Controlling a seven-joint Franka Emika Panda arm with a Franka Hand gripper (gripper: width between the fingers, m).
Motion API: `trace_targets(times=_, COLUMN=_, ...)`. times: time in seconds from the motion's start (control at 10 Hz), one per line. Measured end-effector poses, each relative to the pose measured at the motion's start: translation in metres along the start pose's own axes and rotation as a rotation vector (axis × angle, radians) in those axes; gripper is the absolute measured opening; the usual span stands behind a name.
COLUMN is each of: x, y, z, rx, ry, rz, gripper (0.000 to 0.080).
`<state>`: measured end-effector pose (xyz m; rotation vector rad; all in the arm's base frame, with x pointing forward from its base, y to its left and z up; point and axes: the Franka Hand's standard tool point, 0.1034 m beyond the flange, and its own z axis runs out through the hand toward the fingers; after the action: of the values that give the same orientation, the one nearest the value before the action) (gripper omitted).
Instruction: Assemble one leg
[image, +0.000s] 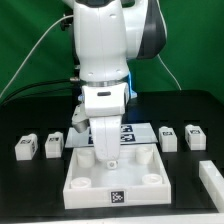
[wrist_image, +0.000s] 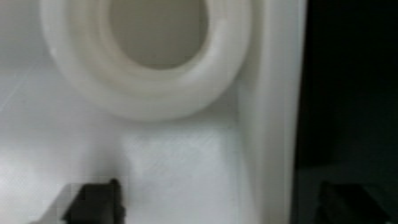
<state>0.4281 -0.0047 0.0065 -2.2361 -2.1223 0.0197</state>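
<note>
Four small white legs with black tags lie on the black table: two on the exterior view's left (image: 26, 146) (image: 54, 144) and two on its right (image: 169, 137) (image: 196, 136). The large white square plate (image: 115, 172) with round corner sockets lies in the middle. My gripper (image: 104, 152) is low over the plate's far part, near a back socket (image: 87, 157). In the wrist view the gripper (wrist_image: 219, 205) is open and holds nothing. Its dark fingertips (wrist_image: 93, 200) stand wide apart astride the plate's back edge, close to a round socket (wrist_image: 151, 60).
The marker board (image: 135, 132) lies behind the plate, partly hidden by the arm. Another white part (image: 210, 177) sits at the exterior view's right edge. A green wall and cables stand behind the table.
</note>
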Motion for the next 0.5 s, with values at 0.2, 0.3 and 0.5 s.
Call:
trace_targets(times=0.2, x=-0.0001, y=-0.0002, z=0.0003, rx=0.001, ry=0.000, rz=0.000, gripper=0.0395)
trace_targets(times=0.3, x=-0.0002, y=-0.0003, z=0.0004, rx=0.001, ry=0.000, rz=0.001, gripper=0.0213)
trace_targets(times=0.5, x=-0.0002, y=0.0012, z=-0.0003, rx=-0.006, ry=0.001, rz=0.001, gripper=0.0084)
